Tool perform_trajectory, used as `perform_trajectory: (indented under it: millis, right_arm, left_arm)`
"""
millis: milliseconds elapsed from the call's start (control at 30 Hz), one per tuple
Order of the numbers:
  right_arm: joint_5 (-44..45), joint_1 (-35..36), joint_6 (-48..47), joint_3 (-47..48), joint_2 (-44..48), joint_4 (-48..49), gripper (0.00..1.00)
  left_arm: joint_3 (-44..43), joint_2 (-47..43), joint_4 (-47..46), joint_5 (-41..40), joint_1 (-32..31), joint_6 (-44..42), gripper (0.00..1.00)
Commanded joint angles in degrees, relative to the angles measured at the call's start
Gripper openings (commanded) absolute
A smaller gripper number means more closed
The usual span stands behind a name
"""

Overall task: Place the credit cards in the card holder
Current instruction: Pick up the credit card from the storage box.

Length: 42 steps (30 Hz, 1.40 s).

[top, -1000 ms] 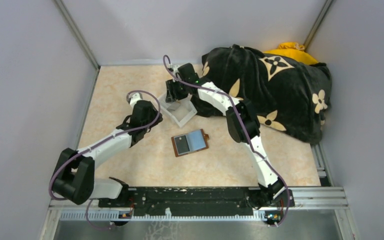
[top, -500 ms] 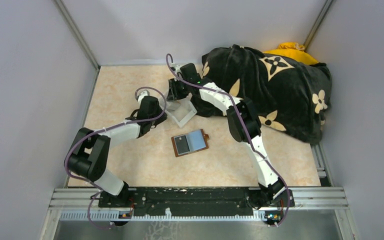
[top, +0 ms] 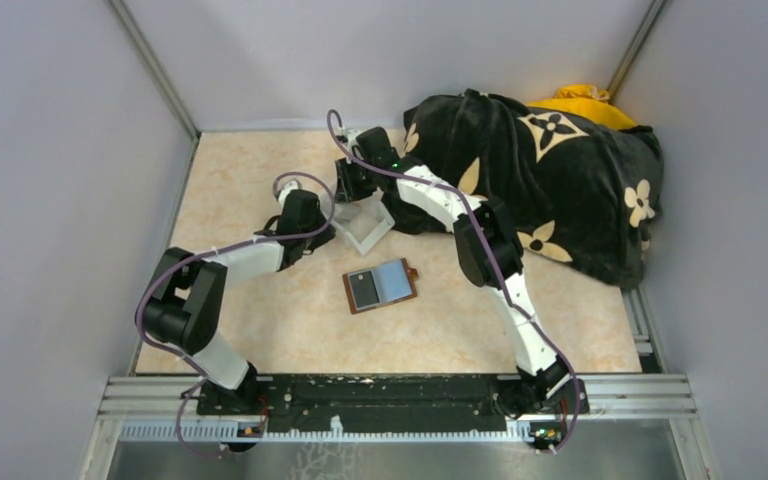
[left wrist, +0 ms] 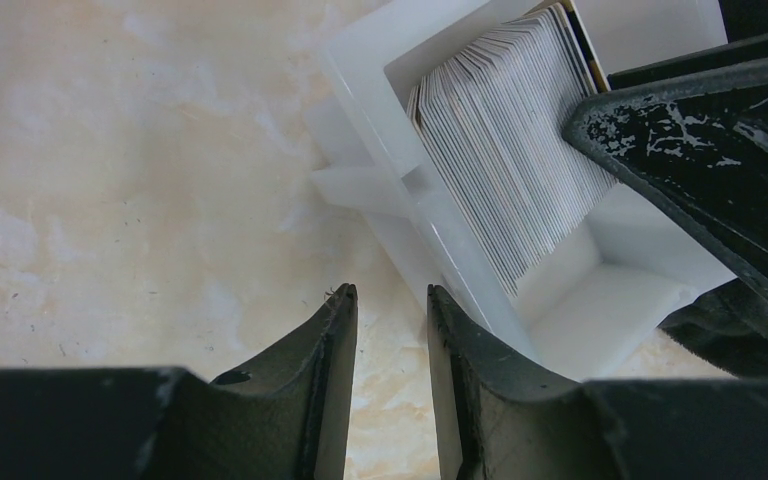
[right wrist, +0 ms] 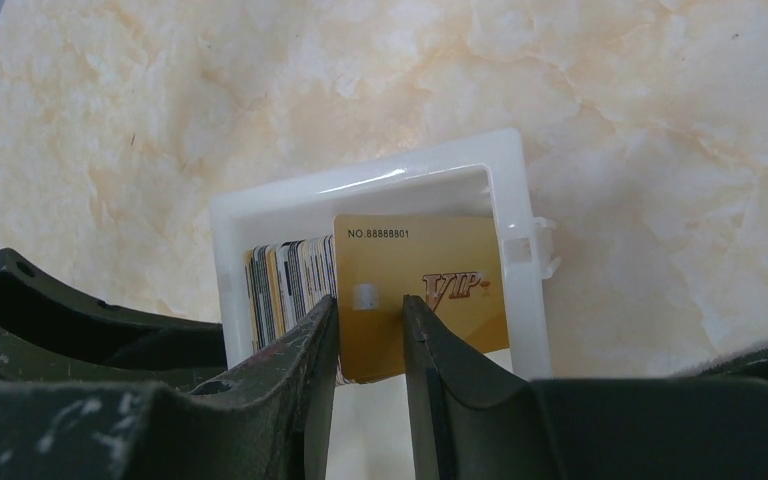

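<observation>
Dipping into the clear plastic tray (right wrist: 360, 190) from its far side with the right gripper (right wrist: 370, 300), fingers (right wrist: 315, 350) a narrow gap apart and clamped on nothing visible, set in front of a gold card (right wrist: 450, 270) marked VIP, standing face-on at the end of the packed row of credit cards (left wrist: 500, 150). Contact with that gold card impossible to judge.

Parked at the tray's left side with the left gripper (left wrist: 388, 292), likewise slightly parted, bare marbled table (left wrist: 110, 200) showing through the gap, right fingertip (left wrist: 445, 320) just beside the tray wall.

Swung in since a second ago: left elbow lifted away from the near-left edge and folded toward the centre, left gripper brought from short of the tray to right beside it.

Unmoved over the same second: right arm at the tray, and the card holder (top: 381, 286), lying open and flat on the table between the arms, nearer than the tray, a dark panel and a light-blue one showing on its inner face.

Heaped at far right, a black blanket (top: 550, 180) with tan flowers, over something yellow (top: 582, 98).
</observation>
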State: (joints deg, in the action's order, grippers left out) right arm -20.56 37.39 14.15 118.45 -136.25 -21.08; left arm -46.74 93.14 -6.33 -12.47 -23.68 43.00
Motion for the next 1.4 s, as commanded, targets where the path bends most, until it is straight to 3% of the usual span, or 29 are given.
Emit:
perform_trajectory:
  millis: [0,667,767,967,1200,1367]
  right_arm:
    - [-1.2,1.5,-0.1,-0.1,4.5,-1.4,0.29]
    - [-0.2,1.9,-0.9,-0.1,7.3,-1.8,0.22]
    - [0.6,1.9,-1.2,-0.1,7.2,-2.0,0.15]
    - [8.8,2.5,-3.8,-2.5,9.3,-1.8,0.00]
    - [19.5,3.6,-10.1,-7.0,13.6,0.6,0.00]
    - [21.7,3.7,-12.4,-13.2,20.0,4.7,0.00]
  left_arm:
    - [-2.6,0.7,-2.1,0.7,0.2,-0.3,0.39]
    - [-3.6,2.0,-2.0,0.5,0.7,-0.6,0.39]
    - [-3.8,2.0,-1.9,0.6,0.8,-0.6,0.39]
    - [-3.6,0.8,-1.5,0.3,0.9,-1.1,0.39]
    - [-3.0,-3.3,1.0,-0.4,0.9,-2.8,0.44]
    - [-1.8,-9.4,3.2,-0.4,0.9,-5.3,0.49]
